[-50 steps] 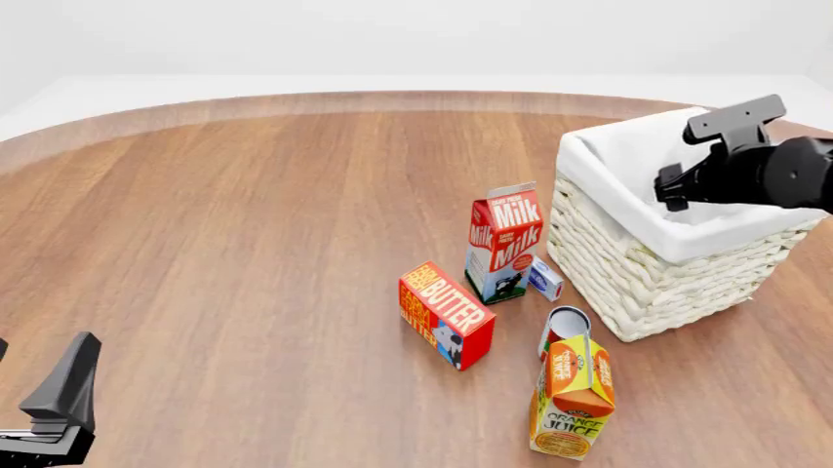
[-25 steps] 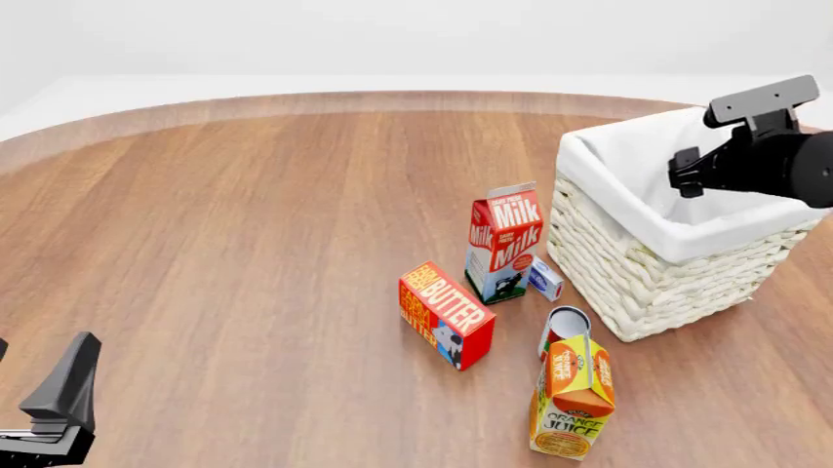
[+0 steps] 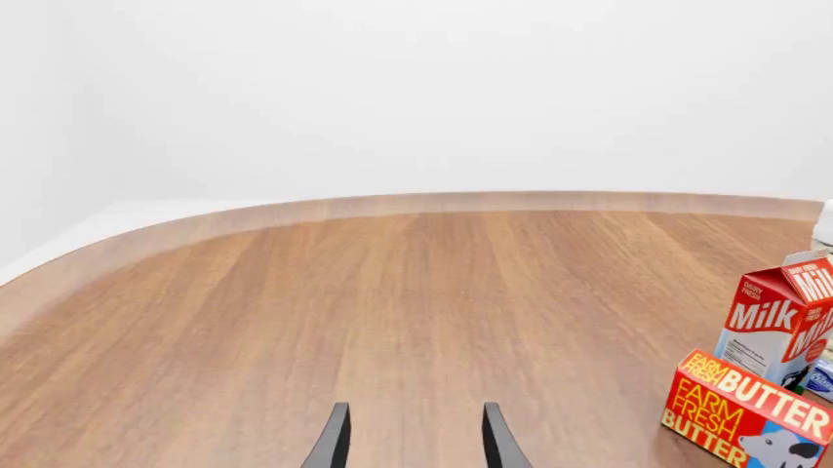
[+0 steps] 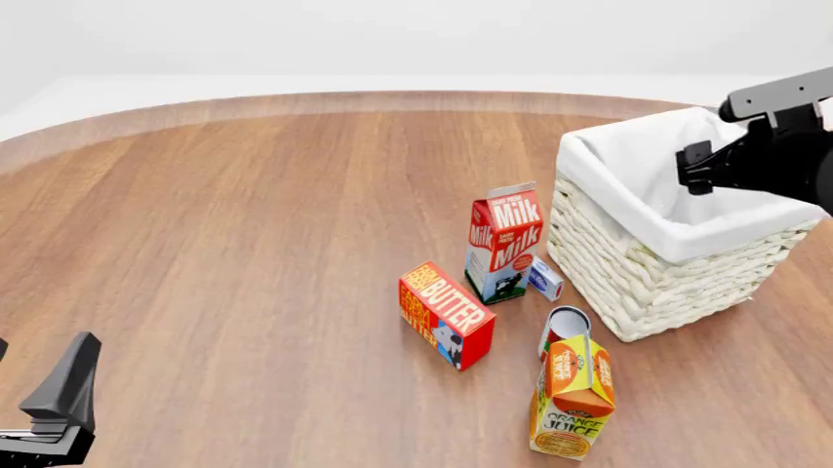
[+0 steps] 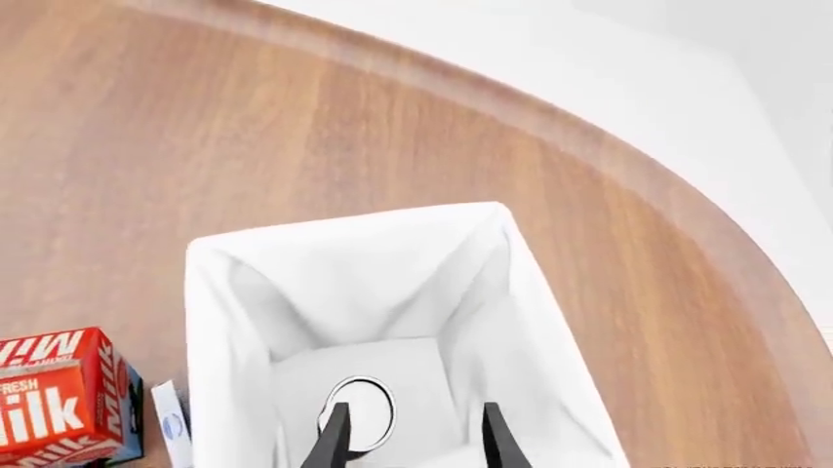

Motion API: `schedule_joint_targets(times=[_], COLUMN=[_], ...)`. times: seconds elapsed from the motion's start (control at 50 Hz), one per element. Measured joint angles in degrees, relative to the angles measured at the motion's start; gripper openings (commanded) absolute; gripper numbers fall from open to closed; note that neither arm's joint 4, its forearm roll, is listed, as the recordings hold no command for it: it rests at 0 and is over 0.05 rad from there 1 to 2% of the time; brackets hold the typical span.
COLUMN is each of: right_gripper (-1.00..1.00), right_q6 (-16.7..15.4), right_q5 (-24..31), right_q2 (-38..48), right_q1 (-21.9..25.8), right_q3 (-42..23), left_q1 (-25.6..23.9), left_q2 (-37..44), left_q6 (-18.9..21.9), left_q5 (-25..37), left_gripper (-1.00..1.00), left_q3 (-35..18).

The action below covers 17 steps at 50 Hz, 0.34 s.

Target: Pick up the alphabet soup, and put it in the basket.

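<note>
Soup can (image 5: 359,409): stood upright inside the basket (image 4: 612,234), on its cloth floor.
Right hand (image 5: 409,439): hung over the basket, fingers spread, empty.
Left hand (image 3: 412,444): spread above bare tabletop (image 4: 260,244).

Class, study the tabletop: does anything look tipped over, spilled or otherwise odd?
Only the butter box stands out: it lies on its side beside the upright milk carton. The orange juice carton stands upright. A can sits in the basket. Nothing spilled.

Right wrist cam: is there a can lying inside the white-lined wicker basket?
Yes: a round silvery can top sits on the floor of the white-lined wicker basket, seen just past the open right gripper.
</note>
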Motion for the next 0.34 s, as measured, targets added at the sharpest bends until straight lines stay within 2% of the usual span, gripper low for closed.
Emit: schedule_joint_targets(times=[0.34], right_gripper=[1.0], right_q6=[-0.1], right_q5=[-1.6], right_q2=[-6.7], right_q1=[0.3], right_q3=[5.4], left_q1=[0.0], left_q2=[0.0], left_q6=[0.0], left_q5=[0.0], left_gripper=[1.0], left_q3=[0.0])
